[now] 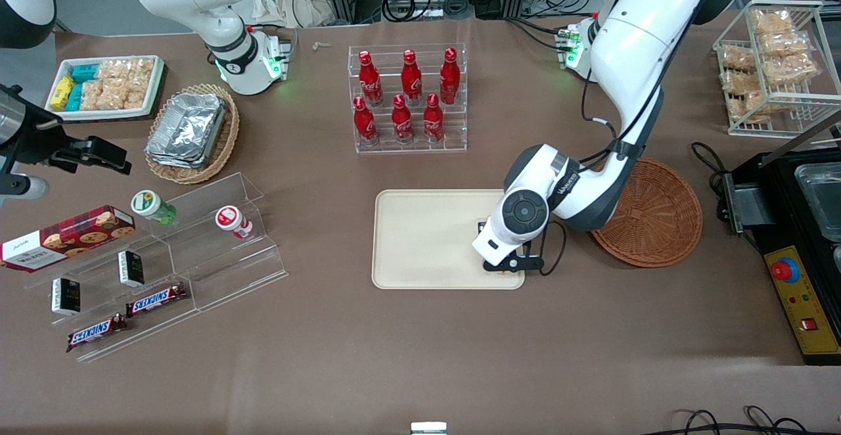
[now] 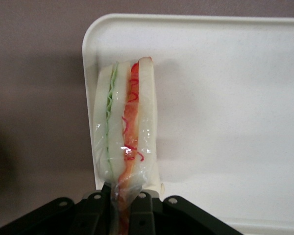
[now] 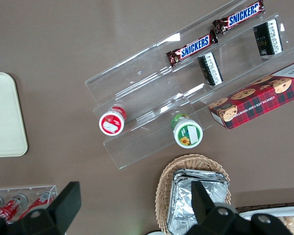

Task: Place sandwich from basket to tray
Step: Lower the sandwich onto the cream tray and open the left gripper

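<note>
The sandwich (image 2: pixel 125 127), a plastic-wrapped wedge of white bread with green and red filling, is pinched at its wrapper end by my left gripper (image 2: pixel 121 196), which is shut on it. It hangs over a corner of the cream tray (image 2: pixel 225 98), close to the rim. I cannot tell whether it touches the tray. In the front view the gripper (image 1: pixel 509 265) is low over the tray (image 1: pixel 427 238), at the corner nearest the camera on the working arm's end, and the arm hides the sandwich. The reddish-brown basket (image 1: pixel 657 215) lies beside the tray and holds nothing.
A clear rack of red bottles (image 1: pixel 409 96) stands farther from the camera than the tray. Toward the parked arm's end are an acrylic stepped shelf (image 1: pixel 164 251) with snacks and a tan basket of foil containers (image 1: pixel 190 133). A black control box (image 1: pixel 795 271) sits beside the round basket.
</note>
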`<state>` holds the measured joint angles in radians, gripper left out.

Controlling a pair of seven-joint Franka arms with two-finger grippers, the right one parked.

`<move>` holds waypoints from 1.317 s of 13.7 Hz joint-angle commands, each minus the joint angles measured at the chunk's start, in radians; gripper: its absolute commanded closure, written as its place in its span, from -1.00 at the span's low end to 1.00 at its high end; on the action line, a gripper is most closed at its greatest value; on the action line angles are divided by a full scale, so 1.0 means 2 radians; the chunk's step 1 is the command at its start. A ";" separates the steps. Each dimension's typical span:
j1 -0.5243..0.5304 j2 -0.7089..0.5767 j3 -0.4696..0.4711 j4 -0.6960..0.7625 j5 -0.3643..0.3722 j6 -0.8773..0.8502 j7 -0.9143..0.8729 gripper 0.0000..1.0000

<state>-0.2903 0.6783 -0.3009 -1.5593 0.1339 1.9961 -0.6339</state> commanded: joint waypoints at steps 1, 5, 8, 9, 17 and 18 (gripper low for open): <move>-0.001 -0.006 0.000 -0.010 0.009 0.005 -0.001 0.41; 0.001 -0.012 0.000 -0.008 0.008 0.001 -0.004 -1.00; 0.005 -0.040 0.001 -0.007 0.007 -0.015 -0.013 -1.00; 0.006 -0.051 0.002 -0.004 0.007 -0.028 -0.017 -1.00; 0.068 -0.156 0.004 -0.015 0.009 -0.118 -0.006 -1.00; 0.080 -0.170 0.004 -0.026 0.009 -0.118 0.015 -1.00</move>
<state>-0.1678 0.3983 -0.2868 -1.5555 0.1364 1.7654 -0.6408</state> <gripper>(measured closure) 0.000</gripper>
